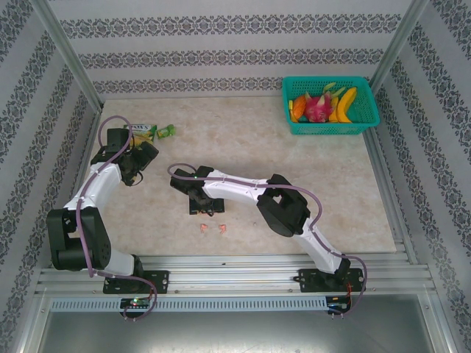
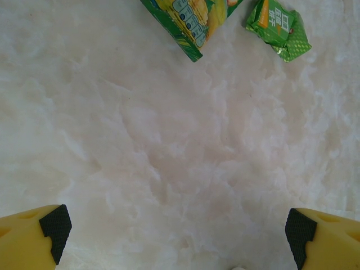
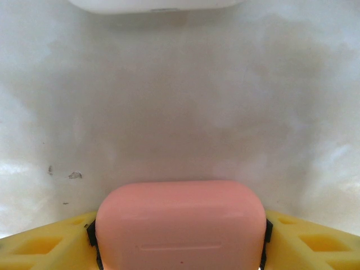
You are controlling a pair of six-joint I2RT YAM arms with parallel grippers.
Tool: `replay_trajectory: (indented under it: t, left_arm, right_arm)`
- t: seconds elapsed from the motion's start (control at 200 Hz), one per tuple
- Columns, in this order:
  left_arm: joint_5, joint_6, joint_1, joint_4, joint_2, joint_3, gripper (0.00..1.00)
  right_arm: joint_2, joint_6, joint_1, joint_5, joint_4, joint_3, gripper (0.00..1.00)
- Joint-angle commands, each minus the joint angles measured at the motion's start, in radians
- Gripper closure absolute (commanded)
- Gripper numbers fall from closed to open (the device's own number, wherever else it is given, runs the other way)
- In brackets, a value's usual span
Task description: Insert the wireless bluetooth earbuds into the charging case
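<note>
Two salmon-pink earbuds (image 1: 200,229) lie side by side on the pale counter (image 1: 294,169), just nearer than the right tool (image 1: 202,208). The left tool (image 1: 138,168) hangs near green snack packets (image 1: 156,132); a green fruit basket (image 1: 327,129) sits far right

**Materials as you saw them.** The pink case (image 3: 180,225) was smooth plastic with a satin gloss, and the white case (image 3: 152,4) was glossy too. The surface (image 2: 180,157) looked like pale marbled stone, matt with a faint sheen. The snack packets (image 2: 278,28) were crinkled, shiny printed film. The left gripper (image 2: 177,228) had yellow plastic fingers (image 2: 22,242) with matt black pads (image 2: 55,225). The basket (image 1: 331,127) was teal plastic mesh.
</note>
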Motion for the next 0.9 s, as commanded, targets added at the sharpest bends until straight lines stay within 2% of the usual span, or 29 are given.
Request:
replay_trajectory:
  t: [0.0, 0.32, 0.505, 0.704, 0.899]
  left_arm:
    - [0.036, -0.004, 0.015, 0.041, -0.003, -0.015, 0.00]
    - [0.072, -0.026, 0.012, 0.006, -0.020, 0.007, 0.00]
    - [0.177, -0.039, 0.008, 0.098, -0.056, -0.048, 0.00]
    - [0.247, -0.042, -0.041, 0.264, -0.077, -0.124, 0.00]
    - [0.269, -0.046, -0.120, 0.446, -0.084, -0.198, 0.00]
  right_arm:
    - [0.005, -0.001, -0.023, 0.064, -0.026, -0.029, 0.35]
    - [-0.066, -0.022, -0.026, 0.080, -0.004, -0.067, 0.41]
    - [-0.167, -0.035, -0.052, 0.087, 0.048, -0.135, 0.42]
    - [-0.282, -0.055, -0.166, 0.047, 0.125, -0.199, 0.41]
    - [-0.314, -0.073, -0.310, -0.052, 0.203, -0.183, 0.41]
